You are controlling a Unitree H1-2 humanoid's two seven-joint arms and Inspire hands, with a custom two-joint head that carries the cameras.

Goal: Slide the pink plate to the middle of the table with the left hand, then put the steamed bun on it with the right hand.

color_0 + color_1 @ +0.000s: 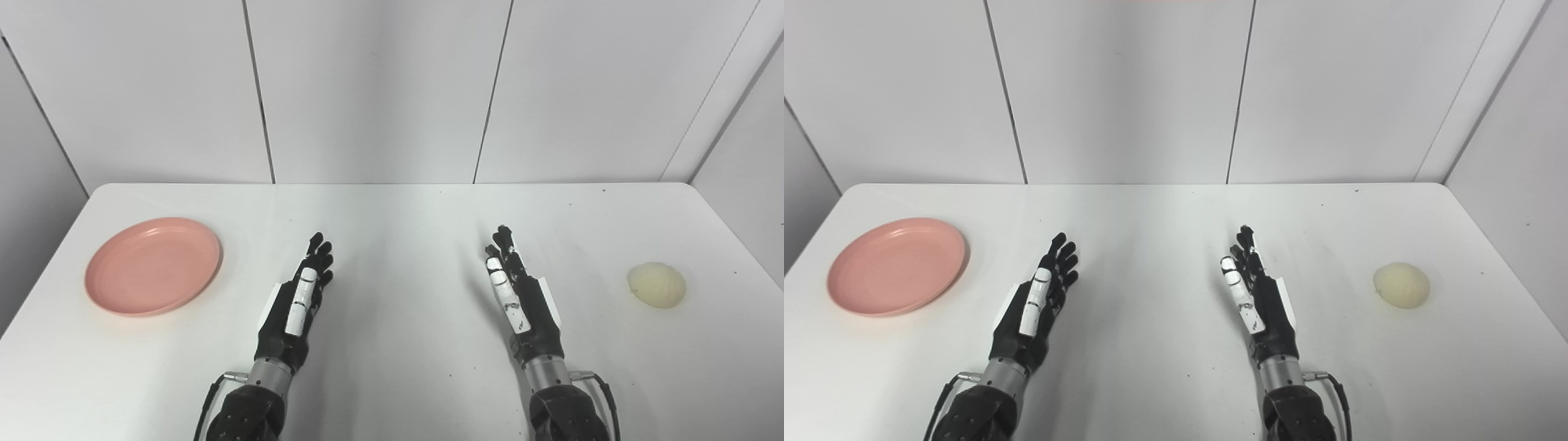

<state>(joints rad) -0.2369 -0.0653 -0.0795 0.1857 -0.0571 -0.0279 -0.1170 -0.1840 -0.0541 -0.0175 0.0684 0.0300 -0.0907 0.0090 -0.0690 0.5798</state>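
Observation:
A pink plate (153,264) lies flat on the white table (392,220) at the left side. A pale cream steamed bun (656,284) sits on the table at the right side. My left hand (299,300) rests over the table to the right of the plate, apart from it, fingers stretched out and holding nothing. My right hand (517,294) is left of the bun, apart from it, fingers stretched out and holding nothing. Both hands stand edge-on with thumbs up.
White wall panels (380,92) rise right behind the table's far edge. The table's left and right edges run close to the plate and the bun.

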